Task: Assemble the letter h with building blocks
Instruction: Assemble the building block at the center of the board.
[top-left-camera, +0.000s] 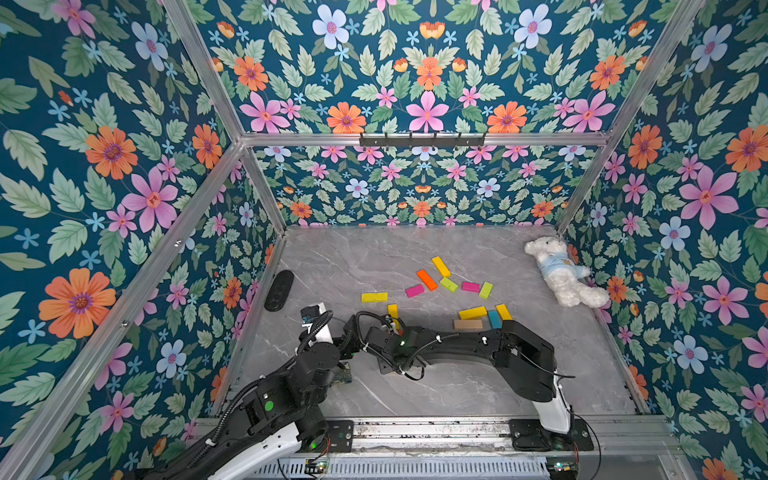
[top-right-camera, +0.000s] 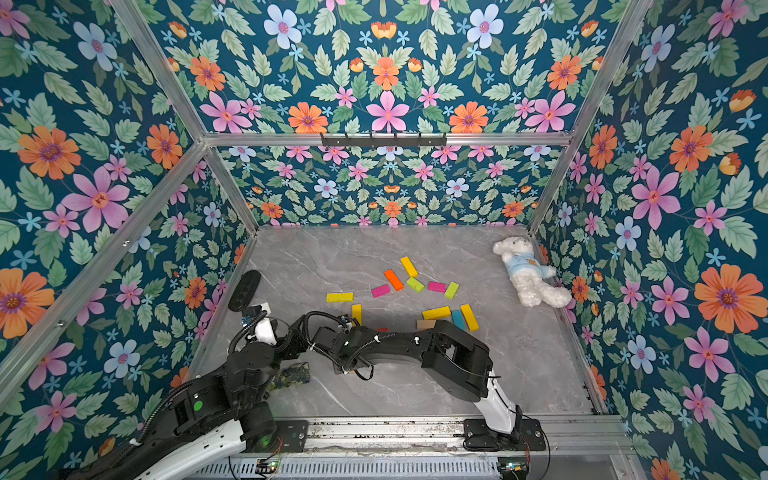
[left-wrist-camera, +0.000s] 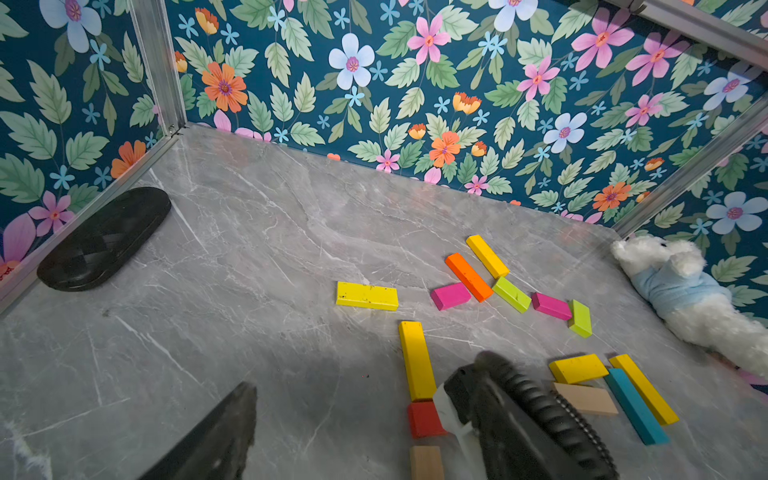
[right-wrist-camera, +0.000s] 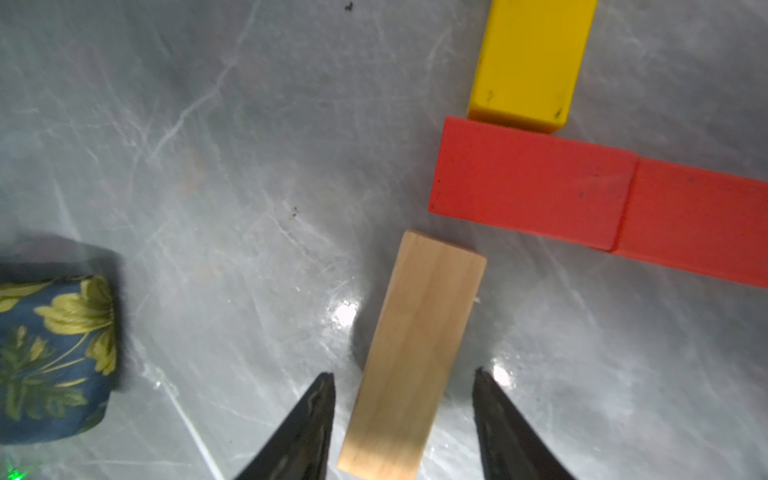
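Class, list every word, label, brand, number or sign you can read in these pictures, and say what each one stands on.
No text can be read anywhere in these pictures.
On the white plush bear, the blue shirt carries a small mark, too small to read.
The building blocks show plain painted or bare wood faces, with no lettering.

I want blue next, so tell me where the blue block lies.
In both top views the blue block lies right of centre, between a long yellow block and a plain wood block.
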